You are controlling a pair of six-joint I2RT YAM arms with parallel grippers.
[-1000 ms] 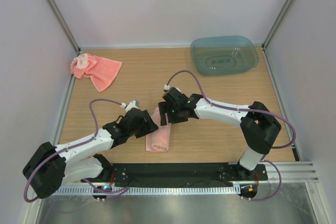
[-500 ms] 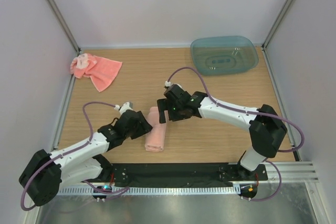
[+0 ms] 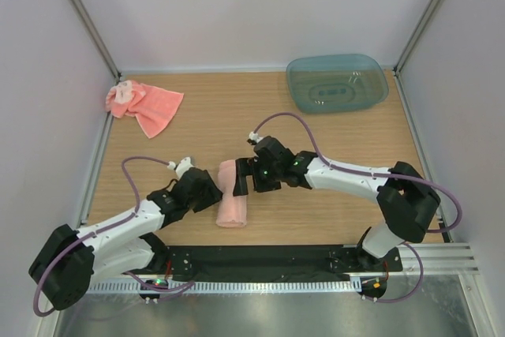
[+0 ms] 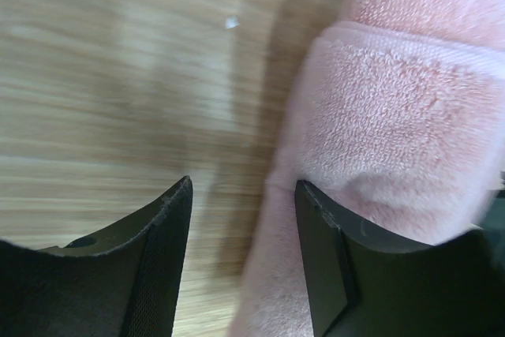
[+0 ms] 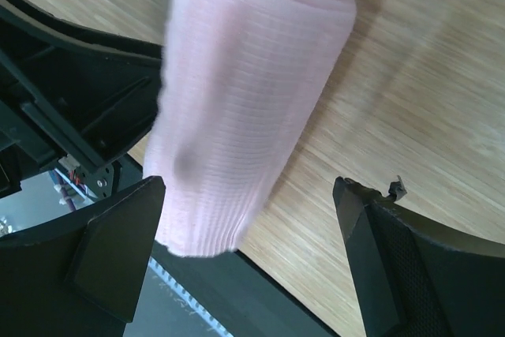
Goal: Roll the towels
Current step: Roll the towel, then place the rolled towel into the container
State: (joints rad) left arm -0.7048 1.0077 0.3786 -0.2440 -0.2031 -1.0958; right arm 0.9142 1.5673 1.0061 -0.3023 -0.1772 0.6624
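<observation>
One pink towel (image 3: 233,204) lies rolled into a log near the centre of the worktop (image 3: 300,219), a little toward six o'clock. The left gripper (image 4: 243,191) sits at the roll's nine o'clock side, jaws half open with the roll's edge between them. The right gripper (image 5: 248,187) is at its three o'clock side, jaws spread wide around the roll without gripping. The second towel (image 3: 146,106) lies crumpled at ten o'clock, not yet rolled. By the look of it, the task is roughly half done.
</observation>
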